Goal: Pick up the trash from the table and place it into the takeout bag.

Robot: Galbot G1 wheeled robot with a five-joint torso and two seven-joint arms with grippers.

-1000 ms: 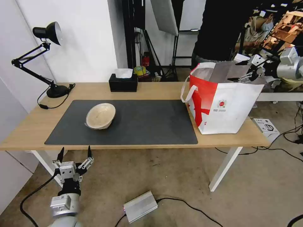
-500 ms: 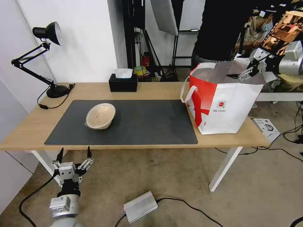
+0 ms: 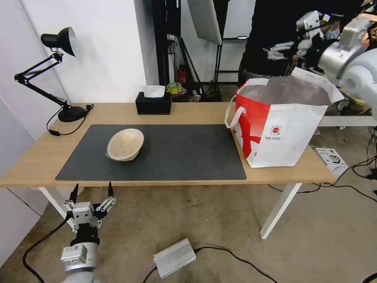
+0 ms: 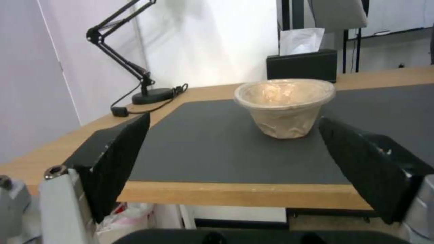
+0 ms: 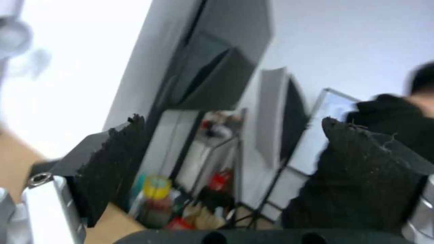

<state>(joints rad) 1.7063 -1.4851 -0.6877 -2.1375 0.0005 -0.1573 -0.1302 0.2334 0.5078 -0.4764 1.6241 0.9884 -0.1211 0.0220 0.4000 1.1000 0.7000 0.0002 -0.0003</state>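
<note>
Head view: long light-wood table (image 3: 188, 112), dark matte mat across it. Boxy foil-lined takeout bag (image 3: 282, 133) stands mouth-open at the table's right end; right gripper (image 3: 288, 47) above it, spread, empty. Beige crinkled bowl (image 3: 125, 144) on the mat's left part, left gripper (image 3: 92, 192) in front of the table's front edge, spread toward it.

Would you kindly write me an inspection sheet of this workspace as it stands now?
Surface: table, light wood, with dark grey mat.
Job's things: beige bowl upright on the mat; takeout bag upright, open, at the table's right end.
Clutter: black tissue box; desk lamp at the left rear.
Grippers: left gripper open, in front of the near table edge; right gripper open, empty, raised above the bag.
Cables: lamp cord on the table; cables and a silver box on the floor.
Surroundings: light stands behind the table.
</note>
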